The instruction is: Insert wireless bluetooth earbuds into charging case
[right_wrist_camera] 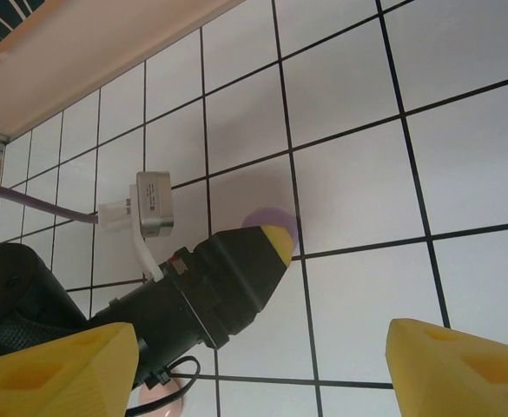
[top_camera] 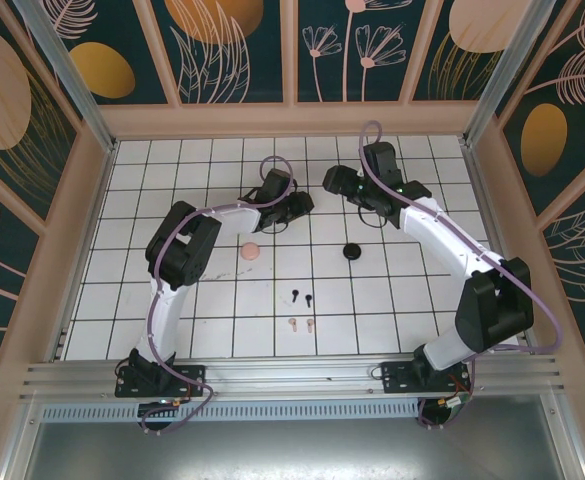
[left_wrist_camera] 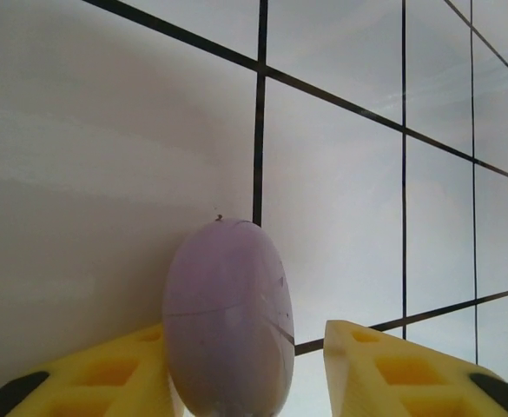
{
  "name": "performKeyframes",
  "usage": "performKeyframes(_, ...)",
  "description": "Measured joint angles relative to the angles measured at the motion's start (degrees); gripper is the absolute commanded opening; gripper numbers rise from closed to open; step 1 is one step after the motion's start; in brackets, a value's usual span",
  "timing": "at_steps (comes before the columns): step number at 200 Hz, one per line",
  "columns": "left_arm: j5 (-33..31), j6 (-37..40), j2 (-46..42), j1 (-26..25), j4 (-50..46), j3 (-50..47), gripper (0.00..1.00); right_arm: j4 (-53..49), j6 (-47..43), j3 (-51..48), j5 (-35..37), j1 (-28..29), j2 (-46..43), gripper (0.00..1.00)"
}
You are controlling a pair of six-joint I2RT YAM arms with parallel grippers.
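– Lilac charging case, where?
– On the white grid table, far centre, between the yellow fingers of the left tool. Lid shut, seam visible. On end or lying flat, can't tell.
– Pinched?
– No. The left tool is spread. The case touches the finger at its 9 o'clock, with a clear gap at 3. Reads as propping, not gripping.
– Right tool?
– Spread wide, nothing in it, hanging just at 2 o'clock of the left one, nose to nose. My guess is it's placed to work the lid while the left steadies.
– Arm poses?
– Left arm has its elbow up, reaching toward 1 o'clock with the wrist low. Right arm mirrors it, stretched toward 11.
– Earbuds?
– Black earbuds lie loose at 6 o'clock of the tools, pink earbuds just beyond at 6 again. Pink case sits at 8 o'clock of the left tool, black case at 5 of the right. Those four buds aren't in any case.
– Stage?
– Roughly midway. Two pairs to insert.
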Motion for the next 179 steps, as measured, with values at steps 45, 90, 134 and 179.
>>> performKeyframes(45, -0.8, 2.3, -1.2, -0.3, -2.1, 0.3, 0.74, -0.4, 1.5, -1.9, 0.2, 0.0, -0.9, 0.78)
performKeyframes(90, -3.7, 5.8, -2.9, -0.1, -7.6, 1.5, 0.99, -1.4, 2.6, -4.7, 2.1, 0.0, -5.1, 0.79)
performKeyframes(134, -8.7, 9.3, -5.9, 0.4, -13.5, 1.5, 0.99, -2.0, 2.5, -7.1, 4.1, -0.3, -9.0, 0.79)
performKeyframes(179, -14.2, 14.7, -16.2, 0.6, -15.0, 0.3, 0.99, -3.2, 2.5, -10.9, 6.7, -0.5, -10.0, 0.79)
